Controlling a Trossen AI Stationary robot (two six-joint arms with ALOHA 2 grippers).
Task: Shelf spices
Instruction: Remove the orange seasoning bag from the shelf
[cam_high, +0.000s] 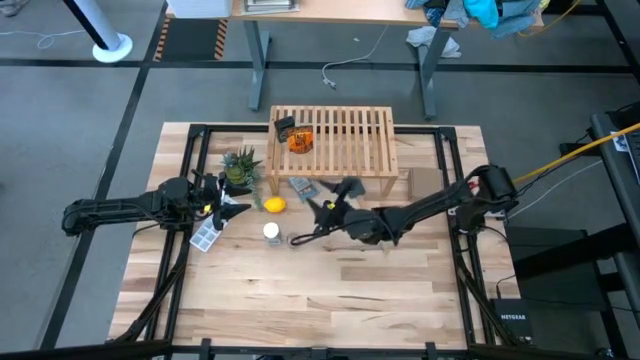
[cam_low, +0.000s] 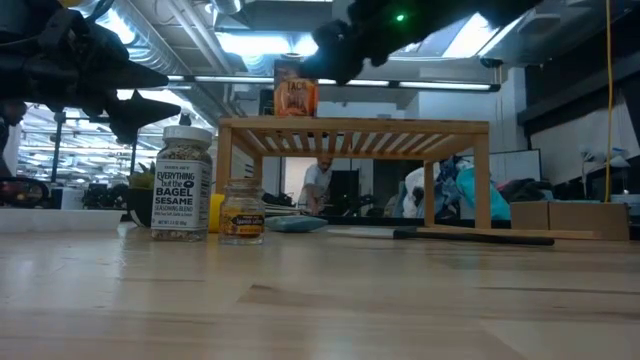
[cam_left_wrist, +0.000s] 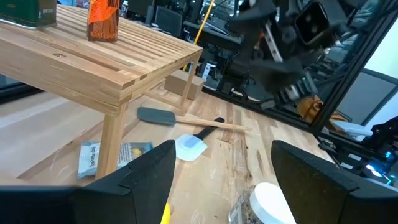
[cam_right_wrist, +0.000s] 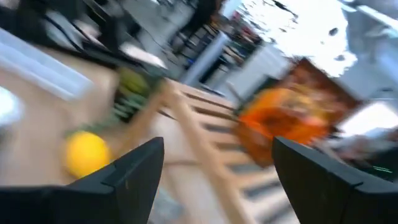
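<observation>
The wooden slatted shelf (cam_high: 345, 140) stands at the table's far middle on its short legs. The orange container (cam_high: 300, 140) and the small black square one (cam_high: 285, 127) stand on its left part. The white-capped jar (cam_high: 271, 232) and the tiny glass jar (cam_low: 241, 212) stand on the tabletop in front of it. My left gripper (cam_high: 228, 202) hovers open left of the jars; the white cap (cam_left_wrist: 273, 202) shows low between its fingers. My right gripper (cam_high: 335, 200) hangs open and empty before the shelf's front edge, facing the orange container (cam_right_wrist: 286, 124).
A yellow lemon (cam_high: 274, 206) and a grey-blue packet (cam_high: 300, 187) lie by the shelf's left front leg. A small potted plant (cam_high: 240, 165) stands behind my left gripper, and a white compartment tray lies near it. A black-handled tool (cam_high: 310, 237) lies under my right arm.
</observation>
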